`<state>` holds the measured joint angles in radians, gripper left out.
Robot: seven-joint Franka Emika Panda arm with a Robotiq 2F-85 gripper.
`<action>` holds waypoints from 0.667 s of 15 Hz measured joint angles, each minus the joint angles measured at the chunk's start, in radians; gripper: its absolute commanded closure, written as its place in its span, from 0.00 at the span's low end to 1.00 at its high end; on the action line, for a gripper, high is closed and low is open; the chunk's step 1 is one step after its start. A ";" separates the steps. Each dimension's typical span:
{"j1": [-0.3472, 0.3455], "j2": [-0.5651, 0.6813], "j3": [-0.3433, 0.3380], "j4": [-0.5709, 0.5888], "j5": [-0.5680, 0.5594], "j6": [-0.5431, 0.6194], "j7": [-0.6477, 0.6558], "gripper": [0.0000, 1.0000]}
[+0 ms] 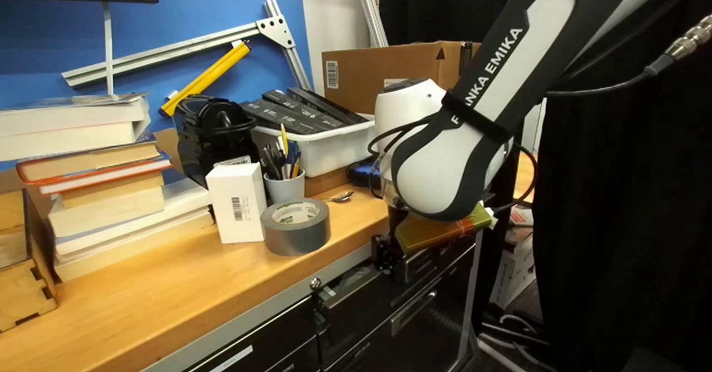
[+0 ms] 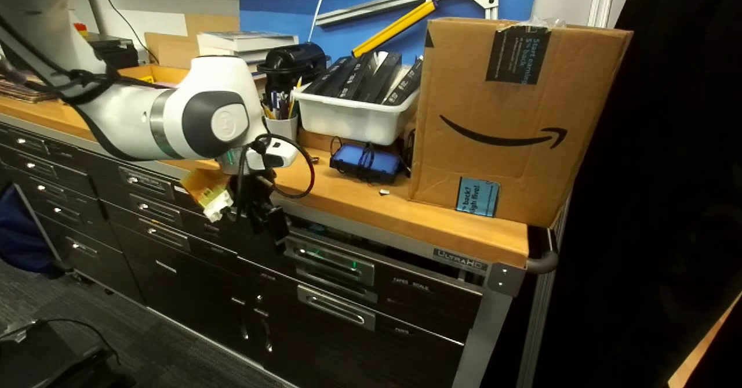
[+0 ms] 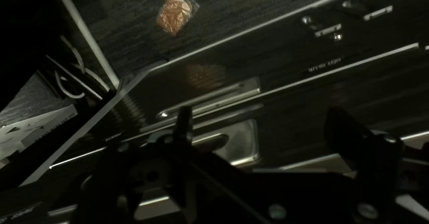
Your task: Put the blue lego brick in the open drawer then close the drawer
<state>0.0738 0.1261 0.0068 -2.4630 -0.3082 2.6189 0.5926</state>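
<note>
The drawer (image 2: pixel 429 302) has a dark front panel and a metal handle and stands partly open under the tabletop. A narrow gap shows above its front in both exterior views, and its front also shows in an exterior view (image 1: pixel 364 308). My gripper (image 2: pixel 275 228) is just in front of and above the drawer's front, pointing down; it also shows in an exterior view (image 1: pixel 386 261). In the wrist view the gripper (image 3: pixel 259 120) has its fingers wide apart with nothing between them, over the drawer's handle. The blue lego brick does not show clearly; it is hidden or out of view.
On the wooden bench are a grey tape roll (image 1: pixel 296 226), a white box (image 1: pixel 236 202), a pen cup (image 1: pixel 285 187), a white bin (image 2: pixel 353 118), a dark-blue object (image 2: pixel 366 160) and a large cardboard box (image 2: pixel 510 127). Other closed drawers (image 2: pixel 336 307) lie below.
</note>
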 measured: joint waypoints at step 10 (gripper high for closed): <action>0.106 -0.037 -0.133 -0.048 -0.452 0.167 0.580 0.00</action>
<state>0.1798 0.0887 -0.1261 -2.5114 -0.7598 2.7855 1.1730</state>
